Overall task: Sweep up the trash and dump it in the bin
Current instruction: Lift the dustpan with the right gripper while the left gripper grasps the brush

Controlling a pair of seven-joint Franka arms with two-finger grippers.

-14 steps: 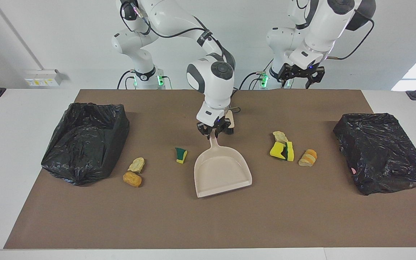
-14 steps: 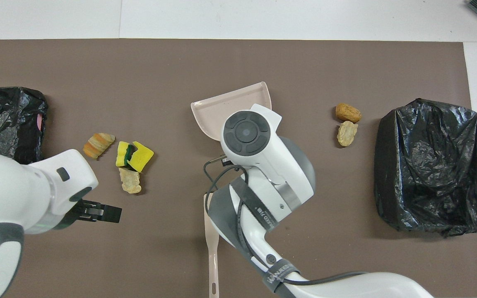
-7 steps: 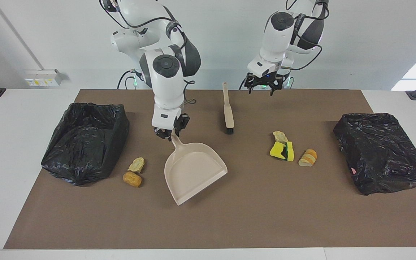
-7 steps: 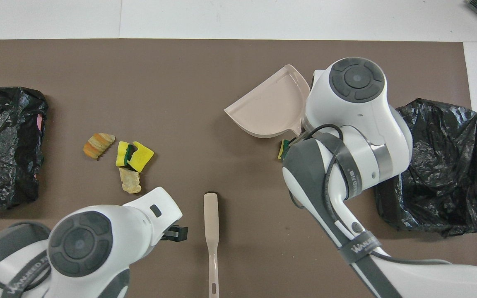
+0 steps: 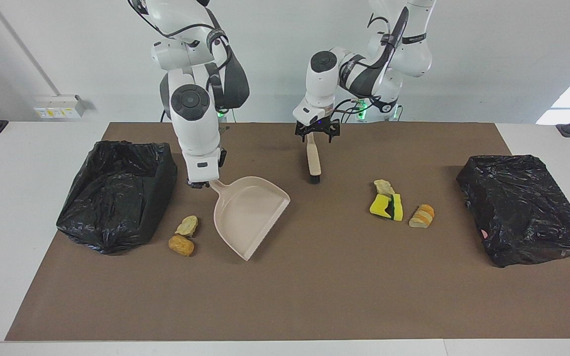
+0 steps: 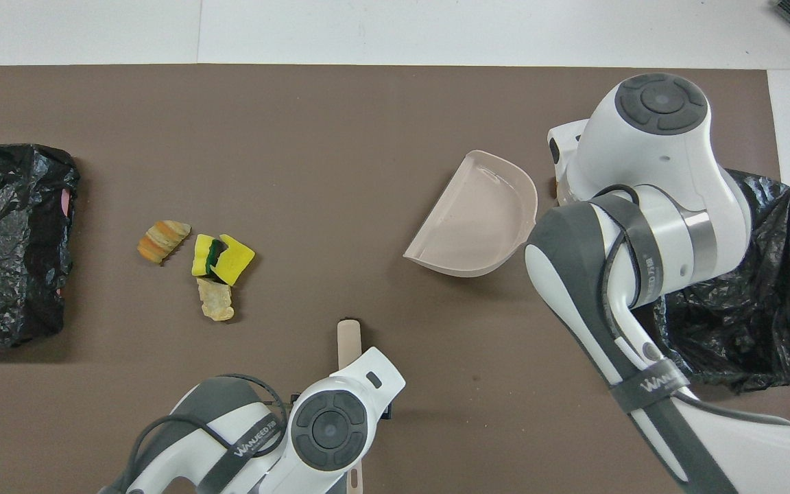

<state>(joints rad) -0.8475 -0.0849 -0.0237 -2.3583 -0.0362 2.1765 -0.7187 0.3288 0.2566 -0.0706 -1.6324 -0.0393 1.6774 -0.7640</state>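
My right gripper [image 5: 201,184] is shut on the handle of the beige dustpan [image 5: 250,212], which it holds tilted, low over the mat, its pan [image 6: 474,219] beside the open black bin [image 5: 117,193]. A pale wad [image 5: 186,225] and an orange-brown lump [image 5: 181,245] of trash lie between the pan and that bin. My left gripper [image 5: 316,132] is open, its fingers over the middle of the brush [image 5: 312,160], where handle meets head. Toward the left arm's end lie a yellow-green sponge [image 5: 387,206], a pale wad [image 5: 384,187] and a bread-like lump [image 5: 422,216].
A second black bag-lined bin [image 5: 522,207] stands at the left arm's end of the brown mat [image 5: 314,296]. In the overhead view the right arm covers part of the open bin [image 6: 765,274] and both grippers are hidden under their wrists.
My right arm swung the dustpan toward the bin at its end of the table. My left gripper came across and down over the brush. The small green-yellow sponge piece no longer shows.
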